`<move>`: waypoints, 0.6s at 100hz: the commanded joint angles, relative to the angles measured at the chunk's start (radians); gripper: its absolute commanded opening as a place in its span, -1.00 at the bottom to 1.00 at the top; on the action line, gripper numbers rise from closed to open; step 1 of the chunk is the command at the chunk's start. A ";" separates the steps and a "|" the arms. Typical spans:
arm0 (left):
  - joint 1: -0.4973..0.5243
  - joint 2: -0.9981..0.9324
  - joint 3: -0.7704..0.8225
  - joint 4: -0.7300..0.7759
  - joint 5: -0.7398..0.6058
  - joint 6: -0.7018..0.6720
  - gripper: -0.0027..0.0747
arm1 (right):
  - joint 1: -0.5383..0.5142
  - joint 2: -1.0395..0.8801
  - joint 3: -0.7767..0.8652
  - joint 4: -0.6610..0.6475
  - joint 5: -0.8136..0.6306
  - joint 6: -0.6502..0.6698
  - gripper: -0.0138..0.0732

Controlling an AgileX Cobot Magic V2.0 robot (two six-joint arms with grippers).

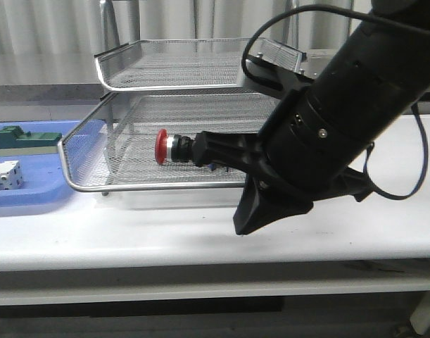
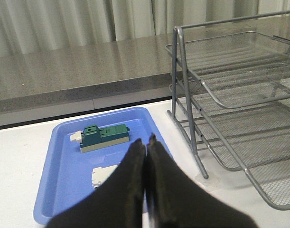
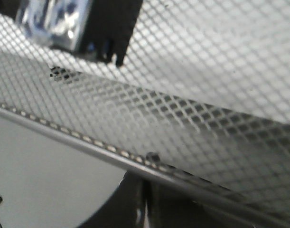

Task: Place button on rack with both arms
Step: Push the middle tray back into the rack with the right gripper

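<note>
The button (image 1: 169,147) lies on its side in the pulled-out lower tray of the rack (image 1: 172,70), red head to the left; its rear is partly hidden by my right arm. My right gripper (image 1: 240,227) is shut and empty, pointing down-left just in front of that tray's front rim. In the right wrist view the shut fingers (image 3: 135,199) sit under the tray rim (image 3: 88,142), and the button's shiny rear block (image 3: 54,21) shows through the mesh. My left gripper (image 2: 145,142) is shut and empty above the blue bin, left of the rack's frame (image 2: 182,80).
A blue plastic bin (image 1: 32,190) at the table's left holds a green block (image 1: 21,139) and a white block (image 1: 5,176). They also show in the left wrist view: bin (image 2: 64,190), green block (image 2: 104,137), white block (image 2: 102,175). A grey ledge and curtain stand behind.
</note>
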 commanded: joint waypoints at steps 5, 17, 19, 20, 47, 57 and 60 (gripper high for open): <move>0.000 0.006 -0.026 -0.009 -0.087 -0.011 -0.99 | -0.001 0.000 -0.078 -0.019 -0.056 -0.012 -0.83; 0.000 0.006 -0.026 -0.009 -0.087 -0.011 -0.99 | -0.003 0.031 -0.125 -0.057 -0.084 -0.012 -0.83; 0.000 0.006 -0.026 -0.009 -0.087 -0.011 -0.99 | -0.004 0.037 -0.133 -0.063 -0.089 -0.012 -0.83; 0.000 0.006 -0.026 -0.009 -0.087 -0.011 -0.99 | -0.005 0.041 -0.136 -0.066 -0.091 -0.012 -0.83; 0.000 0.006 -0.026 -0.009 -0.087 -0.011 -0.99 | -0.046 0.122 -0.250 -0.121 -0.097 -0.012 -0.83; 0.000 0.006 -0.026 -0.009 -0.087 -0.011 -0.99 | -0.069 0.149 -0.293 -0.141 -0.096 -0.012 -0.83; 0.000 0.006 -0.026 -0.009 -0.087 -0.011 -0.99 | -0.077 0.158 -0.303 -0.145 -0.098 -0.012 -0.83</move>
